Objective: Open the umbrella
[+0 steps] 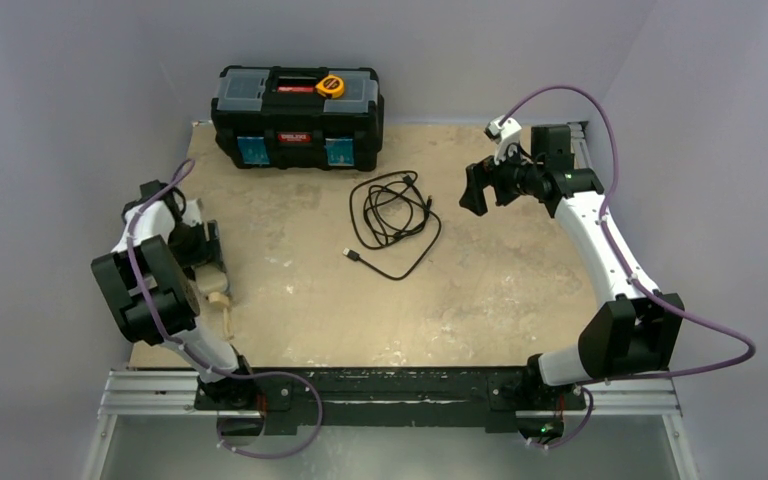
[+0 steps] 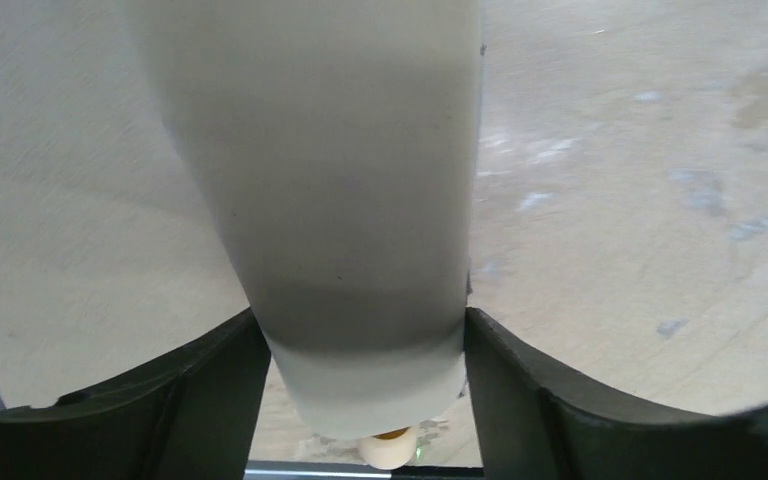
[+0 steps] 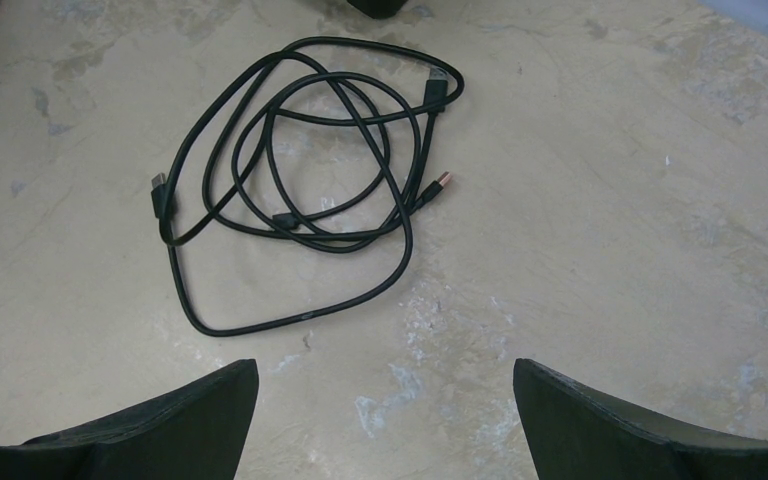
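Your left claw [image 2: 360,315] is closing on folded beige fabric umbrella [image 2: 340,200] low at tan table's [image 1: 500,280] left side. Likely anchor so other arm can work it open. Your right claw [image 3: 385,365] is spread, empty, well apart, right of coiled black cable [image 3: 300,180].

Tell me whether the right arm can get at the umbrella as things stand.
Probably not readily. The umbrella sits in the closing left gripper at the table's left edge, largely covered by the left arm; the right gripper hangs open across the table, beyond the cable.
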Action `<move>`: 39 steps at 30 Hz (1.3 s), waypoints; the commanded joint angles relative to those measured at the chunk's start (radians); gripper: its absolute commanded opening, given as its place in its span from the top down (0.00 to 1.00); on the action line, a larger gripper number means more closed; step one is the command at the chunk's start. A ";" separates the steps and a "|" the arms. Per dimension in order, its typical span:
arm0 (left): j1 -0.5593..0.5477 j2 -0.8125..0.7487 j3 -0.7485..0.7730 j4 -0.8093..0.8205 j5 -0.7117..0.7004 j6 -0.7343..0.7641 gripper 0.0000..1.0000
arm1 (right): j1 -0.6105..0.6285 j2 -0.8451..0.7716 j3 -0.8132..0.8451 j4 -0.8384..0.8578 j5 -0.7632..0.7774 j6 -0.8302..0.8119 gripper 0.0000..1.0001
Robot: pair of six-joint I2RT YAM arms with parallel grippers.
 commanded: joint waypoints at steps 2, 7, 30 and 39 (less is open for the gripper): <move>-0.181 0.041 0.077 0.037 0.091 -0.087 0.45 | 0.004 -0.033 0.018 0.013 -0.005 -0.007 0.01; -0.455 0.133 0.151 0.069 0.103 -0.189 0.52 | 0.004 -0.043 0.003 0.013 0.045 -0.006 0.01; -1.131 0.527 0.664 0.104 0.088 -0.644 0.57 | -0.214 -0.015 0.124 -0.148 -0.006 0.009 0.01; -1.044 0.214 0.256 0.214 -0.079 -0.767 0.43 | -0.055 0.064 0.095 -0.074 -0.037 0.050 0.02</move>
